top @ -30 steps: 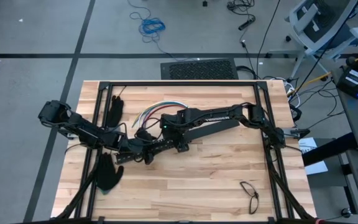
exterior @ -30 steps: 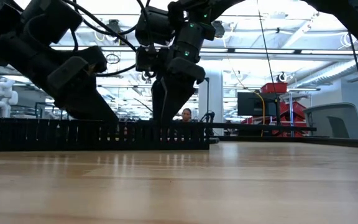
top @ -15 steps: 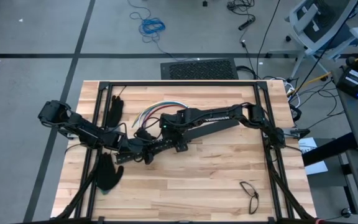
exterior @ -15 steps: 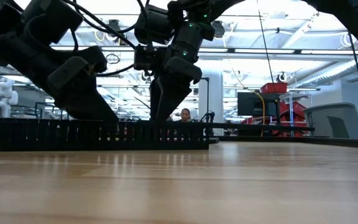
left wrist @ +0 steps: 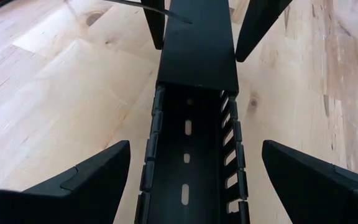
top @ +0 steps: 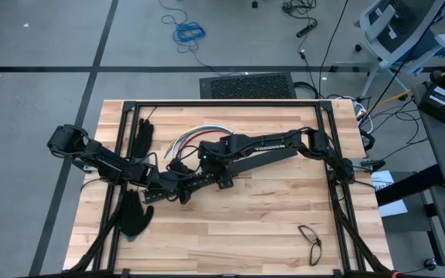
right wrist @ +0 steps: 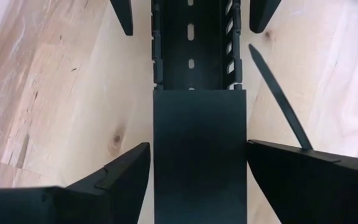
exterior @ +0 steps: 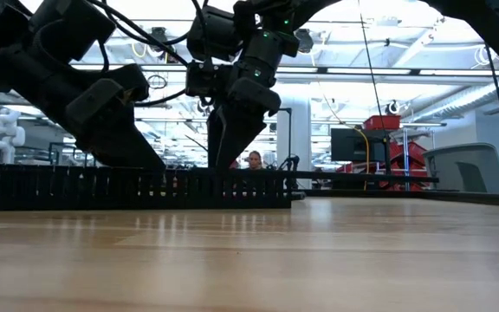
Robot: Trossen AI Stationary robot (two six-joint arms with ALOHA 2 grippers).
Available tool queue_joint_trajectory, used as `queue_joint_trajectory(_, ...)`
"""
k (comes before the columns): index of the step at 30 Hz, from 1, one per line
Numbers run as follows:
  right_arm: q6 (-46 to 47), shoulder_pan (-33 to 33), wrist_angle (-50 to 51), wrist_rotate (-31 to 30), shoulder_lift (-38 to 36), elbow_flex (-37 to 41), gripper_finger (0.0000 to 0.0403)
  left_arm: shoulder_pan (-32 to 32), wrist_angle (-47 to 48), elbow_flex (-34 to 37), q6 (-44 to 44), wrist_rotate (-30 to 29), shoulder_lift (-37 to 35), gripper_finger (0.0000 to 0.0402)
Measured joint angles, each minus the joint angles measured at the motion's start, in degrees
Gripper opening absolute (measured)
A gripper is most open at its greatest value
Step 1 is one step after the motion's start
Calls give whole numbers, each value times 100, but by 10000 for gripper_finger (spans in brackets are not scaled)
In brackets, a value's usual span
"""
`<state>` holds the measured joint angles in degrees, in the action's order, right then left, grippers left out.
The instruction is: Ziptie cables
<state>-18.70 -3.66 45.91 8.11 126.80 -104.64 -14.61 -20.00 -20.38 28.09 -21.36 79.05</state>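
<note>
I had both arms low over the middle of the pale wooden table [top: 269, 224]. My left gripper [left wrist: 191, 180] had its two dark fingers wide apart, one on each side of the long black plastic bar with slots [left wrist: 191, 155], not touching it. My right gripper [right wrist: 197, 168] faced it from the other end of the same bar. Its fingers sat just beside the flat black lid [right wrist: 199, 143], and I could not tell if they were pressing on it.

The job was hardly begun, I thought. The thin red, white and green wires [top: 195, 135] lay loose in a curve near the far side of the table, apart from both grippers, with nothing tied round them. One thin dark plastic tie strip [right wrist: 278, 102] stuck out in the air above the table, with one end at a right finger. I judged it all was left to do: gather the wires, loop a tie round them and pull it tight.

The black bar sat right between my grippers and was in the way. Two black gloves [top: 135, 214] lay on the left side, and a pair of glasses [top: 310, 240] near the front right.
</note>
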Motion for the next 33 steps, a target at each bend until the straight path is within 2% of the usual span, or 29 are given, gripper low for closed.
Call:
queue_joint_trajectory(29, 103, 2, 15, 97, 2, 61, 262, 0, 2, 0, 1, 1, 0, 360)
queue_joint_trajectory(33, 153, -4, 16, 97, 2, 61, 248, -1, 2, 0, 1, -1, 0, 360)
